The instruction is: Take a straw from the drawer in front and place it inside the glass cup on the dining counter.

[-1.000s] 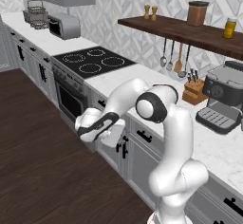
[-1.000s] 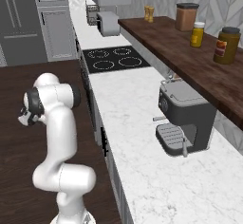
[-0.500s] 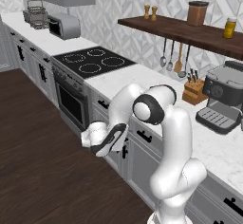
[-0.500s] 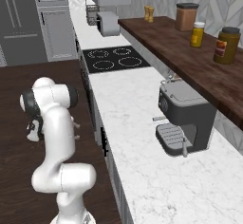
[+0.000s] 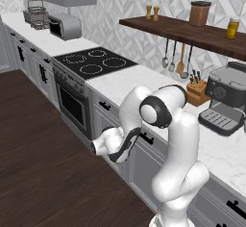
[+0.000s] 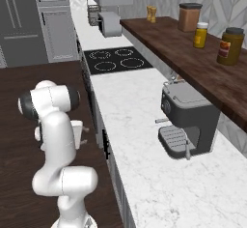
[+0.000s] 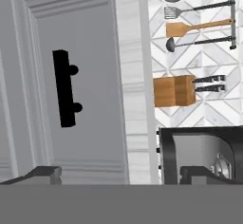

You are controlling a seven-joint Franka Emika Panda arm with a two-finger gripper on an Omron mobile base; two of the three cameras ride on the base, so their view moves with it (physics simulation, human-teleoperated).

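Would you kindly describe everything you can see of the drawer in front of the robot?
The drawer is shut, its front flush with the cabinet face under the marble worktop. The hand view, rolled sideways, shows a light-grey framed panel with a raised border and one short black bar handle on two round studs. It looks like painted wood. The end effector faces it with dark fingertips spread wide, touching nothing. Its contents are hidden.

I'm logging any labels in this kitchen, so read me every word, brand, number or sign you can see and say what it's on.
None can be read.
The jars on the shelf: no label legible.
The coffee machine: dials, no readable marks.
The drawer front and its handle: plain, no text.
The toaster: no brand visible.
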